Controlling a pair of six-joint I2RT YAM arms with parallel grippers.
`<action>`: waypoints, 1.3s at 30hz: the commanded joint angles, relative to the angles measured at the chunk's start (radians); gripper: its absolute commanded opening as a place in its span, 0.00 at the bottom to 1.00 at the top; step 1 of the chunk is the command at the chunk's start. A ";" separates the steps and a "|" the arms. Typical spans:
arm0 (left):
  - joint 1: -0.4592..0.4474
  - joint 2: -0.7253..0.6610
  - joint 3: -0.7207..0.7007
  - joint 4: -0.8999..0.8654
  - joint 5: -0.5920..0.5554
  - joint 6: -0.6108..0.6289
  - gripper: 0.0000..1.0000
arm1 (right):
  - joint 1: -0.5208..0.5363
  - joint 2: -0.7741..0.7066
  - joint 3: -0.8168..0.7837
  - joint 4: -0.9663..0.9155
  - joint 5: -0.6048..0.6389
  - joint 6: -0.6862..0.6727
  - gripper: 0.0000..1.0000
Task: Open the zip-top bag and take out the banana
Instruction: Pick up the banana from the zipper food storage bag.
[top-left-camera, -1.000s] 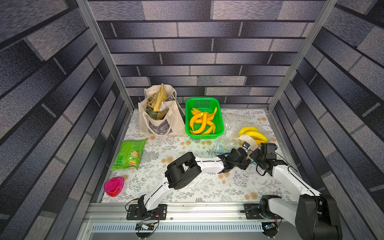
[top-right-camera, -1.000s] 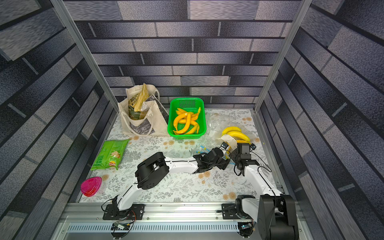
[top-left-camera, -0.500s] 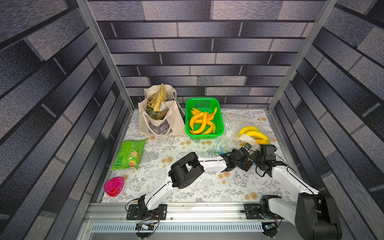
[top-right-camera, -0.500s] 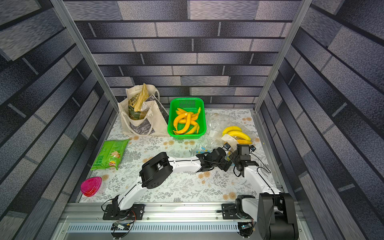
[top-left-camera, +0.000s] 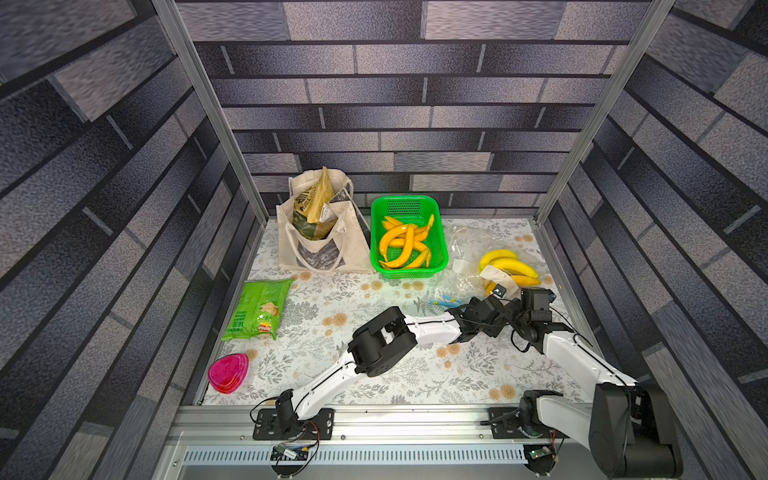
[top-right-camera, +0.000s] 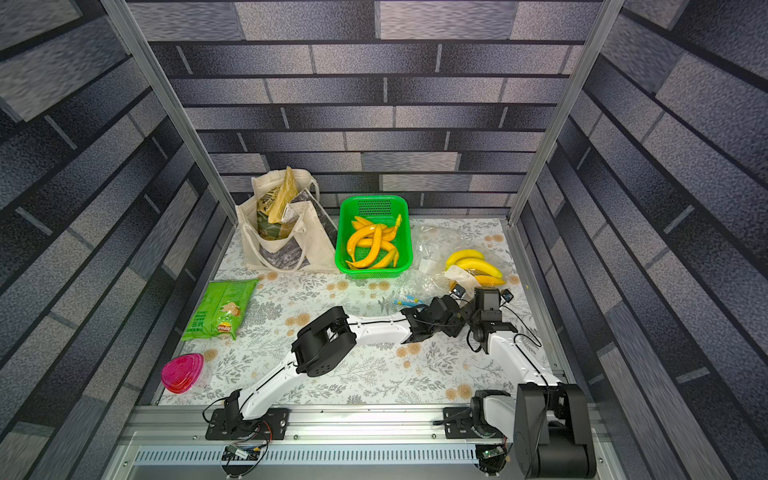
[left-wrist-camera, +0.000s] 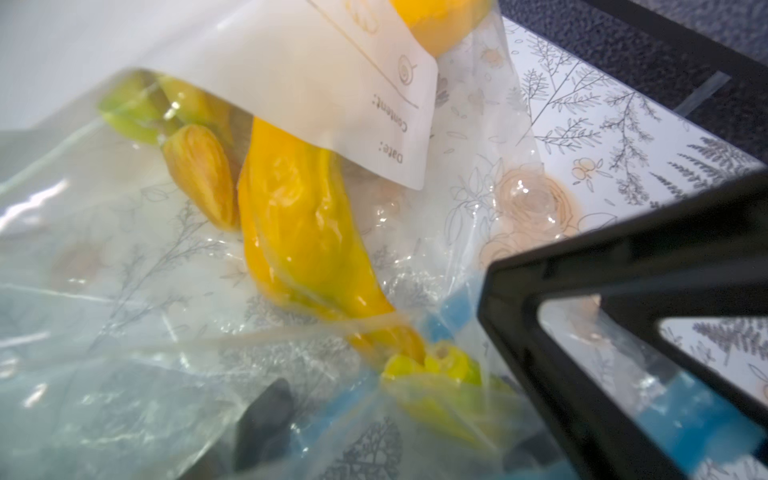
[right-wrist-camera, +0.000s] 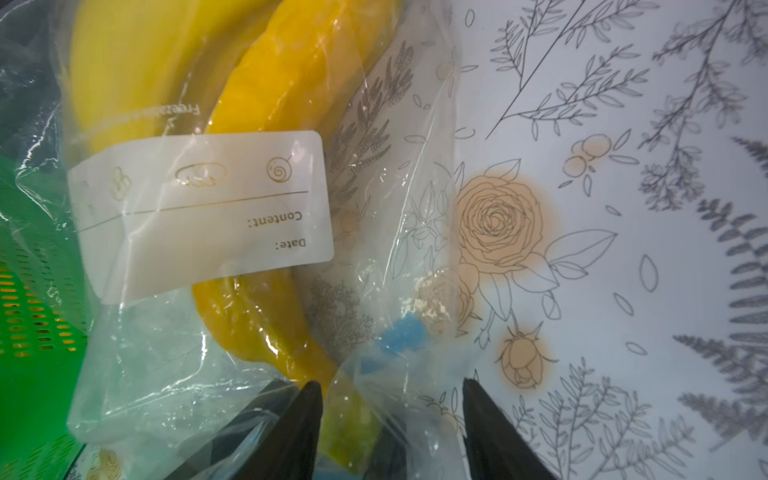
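Observation:
A clear zip-top bag (top-left-camera: 465, 245) (top-right-camera: 432, 243) lies at the back right, and yellow banana (top-left-camera: 509, 266) (top-right-camera: 473, 264) shows through its plastic. Both arms meet at the bag's near end. In the left wrist view the left gripper (left-wrist-camera: 397, 424) shows dimly through the plastic, its fingers (left-wrist-camera: 266, 415) apart. The green banana stem (left-wrist-camera: 440, 361) lies between them. In the right wrist view the right gripper (right-wrist-camera: 390, 384) stands open astride bunched plastic and the stem. The bag's white label (right-wrist-camera: 199, 212) and blue zip slider (right-wrist-camera: 401, 332) are just ahead of it.
A green basket (top-left-camera: 409, 203) of yellow fruit stands at the back, with a cream tote bag (top-left-camera: 320, 249) to its left. A green chip packet (top-left-camera: 257, 309) and a pink lidded tub (top-left-camera: 228, 372) lie on the left. The frame rail runs close to the right of the bag.
The left arm has stretched further right, bringing its gripper up to the bag's near end beside the right gripper. The right arm has barely shifted.

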 joint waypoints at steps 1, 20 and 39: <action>0.022 -0.046 -0.100 0.026 -0.075 -0.010 0.67 | 0.009 -0.007 -0.012 -0.049 0.034 0.008 0.56; 0.049 -0.240 -0.510 0.411 -0.128 -0.039 0.21 | 0.007 -0.013 0.012 -0.002 0.012 0.018 0.60; 0.077 -0.537 -0.888 0.464 -0.211 -0.096 0.15 | -0.016 -0.170 0.015 0.005 0.048 -0.094 0.82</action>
